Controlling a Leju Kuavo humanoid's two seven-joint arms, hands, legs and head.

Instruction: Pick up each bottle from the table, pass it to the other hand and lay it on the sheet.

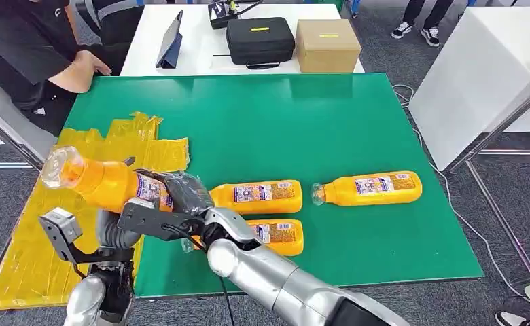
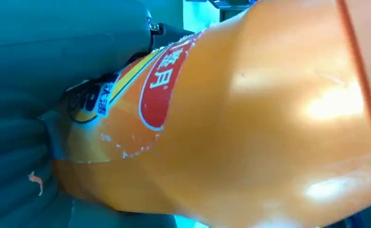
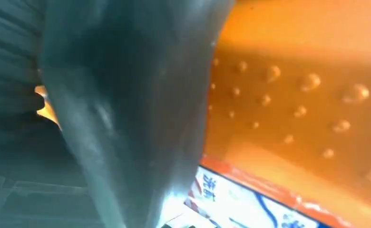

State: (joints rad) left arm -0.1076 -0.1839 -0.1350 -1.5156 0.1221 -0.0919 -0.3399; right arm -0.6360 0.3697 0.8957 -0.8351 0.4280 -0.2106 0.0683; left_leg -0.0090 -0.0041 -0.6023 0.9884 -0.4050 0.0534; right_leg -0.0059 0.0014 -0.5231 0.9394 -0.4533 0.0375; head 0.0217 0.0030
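An orange bottle [image 1: 106, 182] is held in the air over the edge of the crumpled yellow sheet [image 1: 38, 251], its clear cap pointing up and to the left. My right hand [image 1: 181, 193] grips its labelled body; the right wrist view shows the grey thumb [image 3: 126, 109] pressed against the bottle [image 3: 307, 104]. My left hand [image 1: 113, 231] comes up beneath the same bottle; in the left wrist view its grey fingers [image 2: 26, 142] lie along the bottle [image 2: 250, 123]. Three more orange bottles [image 1: 259, 195] [image 1: 371, 188] [image 1: 279, 236] lie on the green mat [image 1: 283, 122].
A person sits at the far left with a forearm [image 1: 79, 71] by the mat's corner. Behind the mat a white table carries a tablet [image 1: 170, 41], a black case [image 1: 260, 39] and a cardboard box [image 1: 327, 45]. Another white table [image 1: 480, 75] stands at the right.
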